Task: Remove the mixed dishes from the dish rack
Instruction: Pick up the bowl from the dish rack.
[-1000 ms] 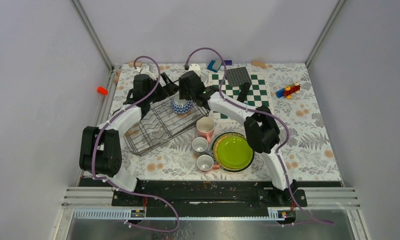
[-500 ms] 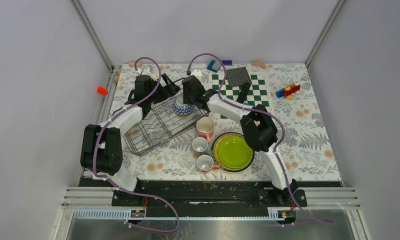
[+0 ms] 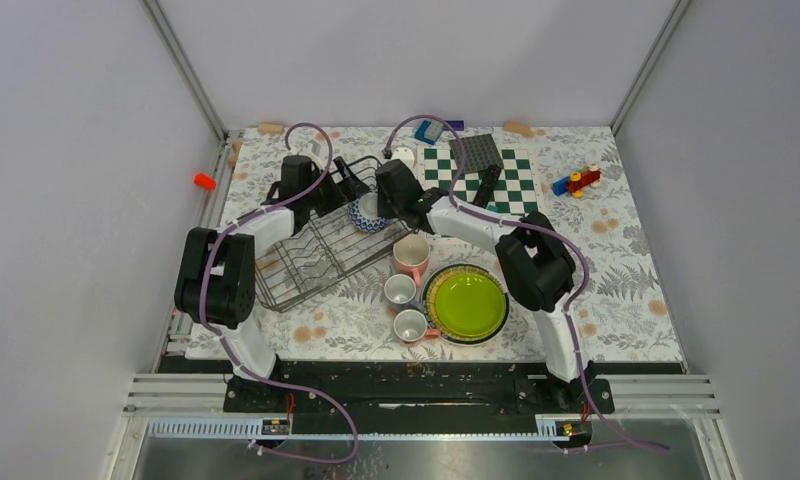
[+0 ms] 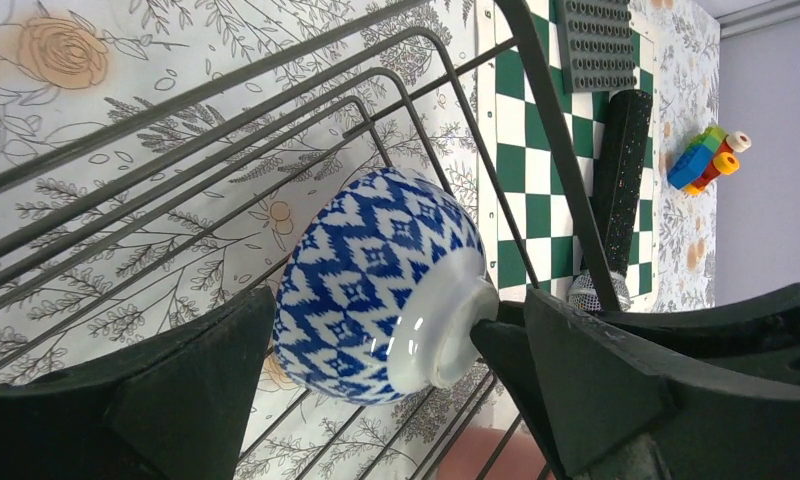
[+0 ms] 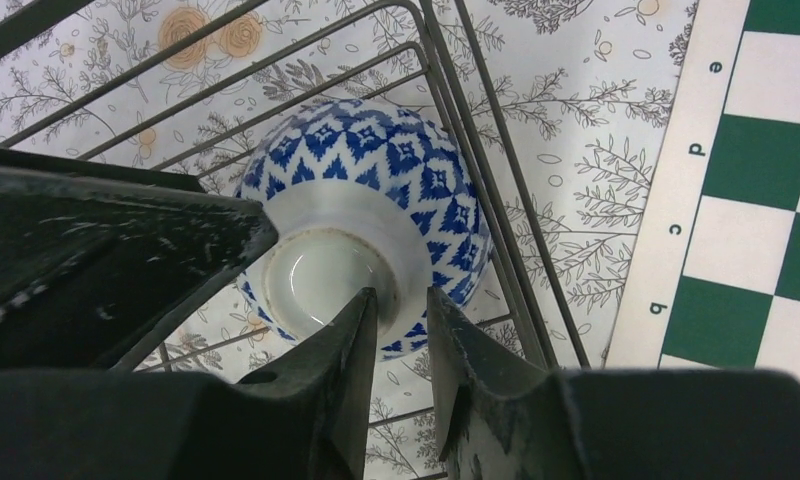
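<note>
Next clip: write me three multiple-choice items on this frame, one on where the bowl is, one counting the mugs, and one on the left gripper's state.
1. Where is the blue-and-white patterned bowl?
A. on the chessboard
B. in the dish rack
C. on the lime-green plate

2. How many mugs stand on the table beside the rack?
A. one
B. three
C. five

3. What state is the left gripper in?
A. open
B. shut on a mug
C. shut on a plate

Answers:
1. B: the rack's wires run around the bowl in both wrist views.
2. B: the top view shows one larger pink mug and two smaller ones in front of it.
3. A: its fingers stand wide apart, one on each side of the bowl.
</note>
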You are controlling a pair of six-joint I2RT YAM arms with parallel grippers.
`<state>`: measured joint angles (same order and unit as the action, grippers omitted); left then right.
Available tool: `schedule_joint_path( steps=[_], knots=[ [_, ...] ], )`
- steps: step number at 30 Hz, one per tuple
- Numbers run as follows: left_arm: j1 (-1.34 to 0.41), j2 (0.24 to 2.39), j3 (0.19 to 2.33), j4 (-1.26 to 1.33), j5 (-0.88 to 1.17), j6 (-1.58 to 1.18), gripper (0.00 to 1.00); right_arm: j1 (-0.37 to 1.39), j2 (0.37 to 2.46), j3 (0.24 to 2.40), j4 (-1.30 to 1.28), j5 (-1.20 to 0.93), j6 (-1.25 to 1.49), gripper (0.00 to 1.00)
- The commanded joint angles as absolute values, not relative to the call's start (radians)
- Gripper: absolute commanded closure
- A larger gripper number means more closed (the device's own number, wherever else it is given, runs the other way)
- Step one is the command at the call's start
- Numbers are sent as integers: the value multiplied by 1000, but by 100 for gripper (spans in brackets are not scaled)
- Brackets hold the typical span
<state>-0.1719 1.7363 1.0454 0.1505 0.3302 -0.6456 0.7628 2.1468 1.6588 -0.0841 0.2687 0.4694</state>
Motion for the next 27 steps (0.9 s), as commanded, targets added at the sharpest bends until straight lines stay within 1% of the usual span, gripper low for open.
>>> schedule_joint_path(
  steps=[1,6,9,10,12,14,18,27],
  knots=[
    [-186,1752,1109,177,376,-641,1,746,2089,1601,-117,266,472,69],
    [-196,1763,1125,154,354,-615,1,745,2079,1586,-106,262,472,69],
    [-198,1768,1145,104,316,-534,1,744,2072,1583,-107,260,471,70],
    [-198,1772,1157,78,298,-504,1,744,2069,1579,-106,260,468,70],
    [-198,1779,1181,9,199,-479,1,744,2061,1569,-106,265,466,70],
    [-197,1789,1192,7,191,-464,1,742,2059,1565,-107,264,467,71],
    [-197,1846,1244,2,336,-461,1,740,2057,1554,-104,269,445,71],
    [-197,1911,1223,118,615,-500,1,737,2045,1536,-100,262,443,72]
  ],
)
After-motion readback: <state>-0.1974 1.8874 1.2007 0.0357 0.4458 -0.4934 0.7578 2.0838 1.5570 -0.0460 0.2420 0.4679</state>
